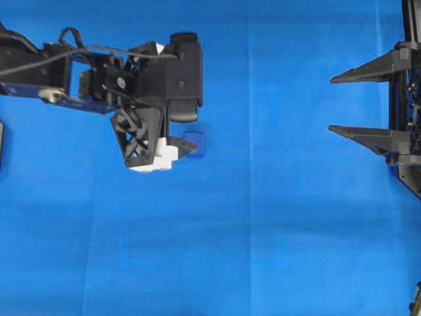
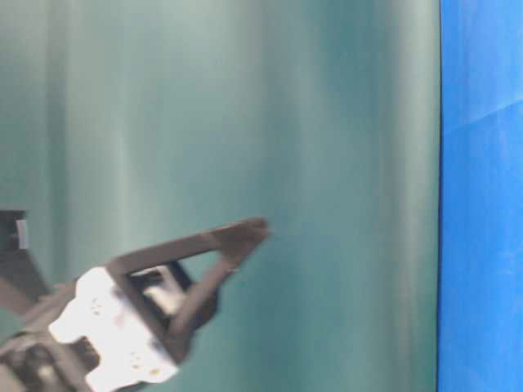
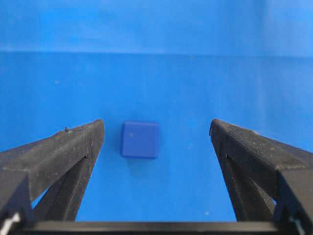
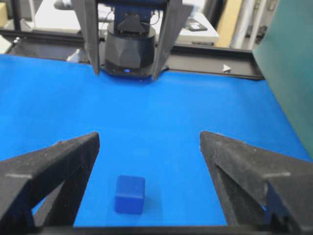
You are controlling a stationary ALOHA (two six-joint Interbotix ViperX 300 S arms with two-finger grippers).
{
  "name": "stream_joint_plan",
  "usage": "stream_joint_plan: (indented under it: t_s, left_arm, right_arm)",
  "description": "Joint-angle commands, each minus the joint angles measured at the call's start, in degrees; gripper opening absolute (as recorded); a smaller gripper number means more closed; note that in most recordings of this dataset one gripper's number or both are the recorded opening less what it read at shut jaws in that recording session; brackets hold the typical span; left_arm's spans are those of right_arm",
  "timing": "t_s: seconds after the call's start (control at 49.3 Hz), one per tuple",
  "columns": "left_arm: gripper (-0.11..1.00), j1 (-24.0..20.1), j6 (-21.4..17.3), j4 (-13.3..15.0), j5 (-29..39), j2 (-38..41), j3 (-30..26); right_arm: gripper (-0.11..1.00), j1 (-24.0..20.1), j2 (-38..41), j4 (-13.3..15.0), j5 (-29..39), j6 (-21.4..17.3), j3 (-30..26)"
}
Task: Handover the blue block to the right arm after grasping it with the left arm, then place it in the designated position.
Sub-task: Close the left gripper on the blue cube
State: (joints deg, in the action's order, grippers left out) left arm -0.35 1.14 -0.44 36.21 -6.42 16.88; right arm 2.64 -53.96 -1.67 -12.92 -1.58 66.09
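Observation:
The blue block [image 3: 140, 139] lies flat on the blue cloth. My left gripper [image 3: 156, 126] hangs open over it. The block shows between the two black fingers, nearer the left-hand one and touching neither. From overhead, the block [image 1: 193, 141] sits beside the lower fingertip of the left gripper [image 1: 188, 136], which has white brackets. My right arm's gripper [image 1: 331, 104] stands open at the right edge, far from the block. In its wrist view the block [image 4: 129, 194] rests on the cloth ahead of the right gripper [image 4: 149, 139].
The left arm's base [image 4: 129, 49] stands at the cloth's far end, with a black frame rail [image 4: 210, 54] behind it. A green backdrop [image 4: 288, 73] rises along one side. The table-level view shows a left gripper finger [image 2: 233, 237] against that backdrop, off the cloth [image 2: 482, 204].

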Motion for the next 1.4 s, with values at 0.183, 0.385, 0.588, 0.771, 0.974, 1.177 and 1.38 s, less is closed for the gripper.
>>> stream_joint_plan:
  t_s: [0.183, 0.385, 0.588, 0.771, 0.974, 1.177, 1.38]
  left_arm:
    - [0.93, -0.1, -0.1, -0.1, -10.5, 3.1, 6.9]
    - [0.93, -0.1, -0.3, -0.1, -17.8, 8.1, 10.7]
    - [0.93, -0.5, -0.4, -0.1, -22.5, 11.2, 11.8]
    - [0.93, -1.1, -0.4, -0.2, -24.4, 14.4, 12.2]
    - [0.93, -1.8, -0.7, -0.2, -25.2, 18.0, 12.2]
    - [0.93, -1.8, -0.8, -0.1, -26.6, 19.0, 12.2]
    - [0.93, -1.8, -0.7, -0.2, -26.6, 19.0, 12.3]
  right_arm:
    - [0.97, 0.2, 0.9, -0.1, -0.3, 0.0, -1.7]
    - [0.97, 0.4, 1.6, -0.1, -0.3, 0.0, -1.3]
    - [0.97, 0.9, 2.4, -0.1, -0.5, 0.0, -1.2]
    - [0.97, 0.9, 2.6, -0.1, -0.5, 0.0, -1.1]
    - [0.97, 0.9, 2.6, -0.1, -0.6, 0.0, -1.1]
    - [0.97, 0.9, 2.6, -0.1, -0.6, 0.0, -1.1]
    - [0.97, 0.9, 2.6, -0.1, -0.6, 0.0, -1.1]
